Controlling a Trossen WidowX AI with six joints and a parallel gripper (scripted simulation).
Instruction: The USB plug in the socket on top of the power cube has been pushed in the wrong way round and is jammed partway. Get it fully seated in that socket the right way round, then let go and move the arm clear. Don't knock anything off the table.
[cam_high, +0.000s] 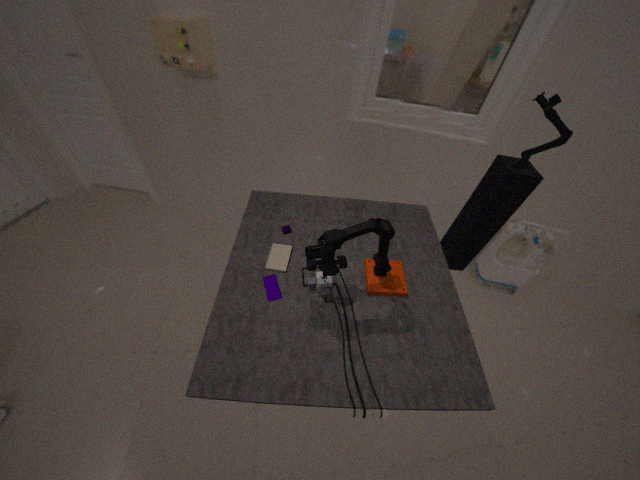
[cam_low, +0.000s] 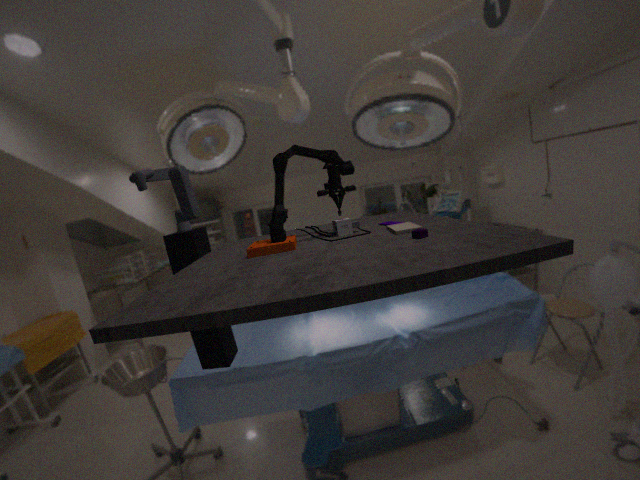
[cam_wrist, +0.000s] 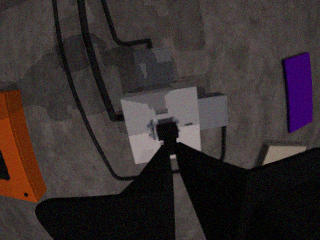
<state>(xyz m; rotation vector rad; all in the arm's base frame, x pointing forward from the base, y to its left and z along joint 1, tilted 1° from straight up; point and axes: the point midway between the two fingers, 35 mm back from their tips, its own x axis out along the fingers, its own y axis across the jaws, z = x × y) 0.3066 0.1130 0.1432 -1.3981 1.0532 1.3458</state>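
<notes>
The white power cube (cam_high: 324, 279) (cam_low: 342, 227) (cam_wrist: 184, 102) stands on the dark table (cam_high: 289, 356) (cam_low: 361, 268). My gripper (cam_low: 339, 205) (cam_wrist: 171, 150) points down over the cube, fingers nearly together, shut on the small black USB plug (cam_low: 339, 212) (cam_wrist: 167, 131). In the exterior view the plug reaches down to the cube's top, with no clear gap. In the wrist view the plug and fingertips cover the middle of the top face, so the socket is mostly hidden. The plug's way round cannot be told.
Grey blocks (cam_wrist: 213, 111) (cam_wrist: 154, 69) sit at two sides of the cube. Black cables (cam_high: 347, 346) (cam_wrist: 75, 95) run around it. A purple slab (cam_high: 271, 287) (cam_wrist: 298, 92), a cream slab (cam_high: 279, 257) and a small dark purple block (cam_high: 286, 229) (cam_low: 419, 233) lie beyond. The arm's base is orange (cam_high: 395, 284) (cam_low: 261, 250).
</notes>
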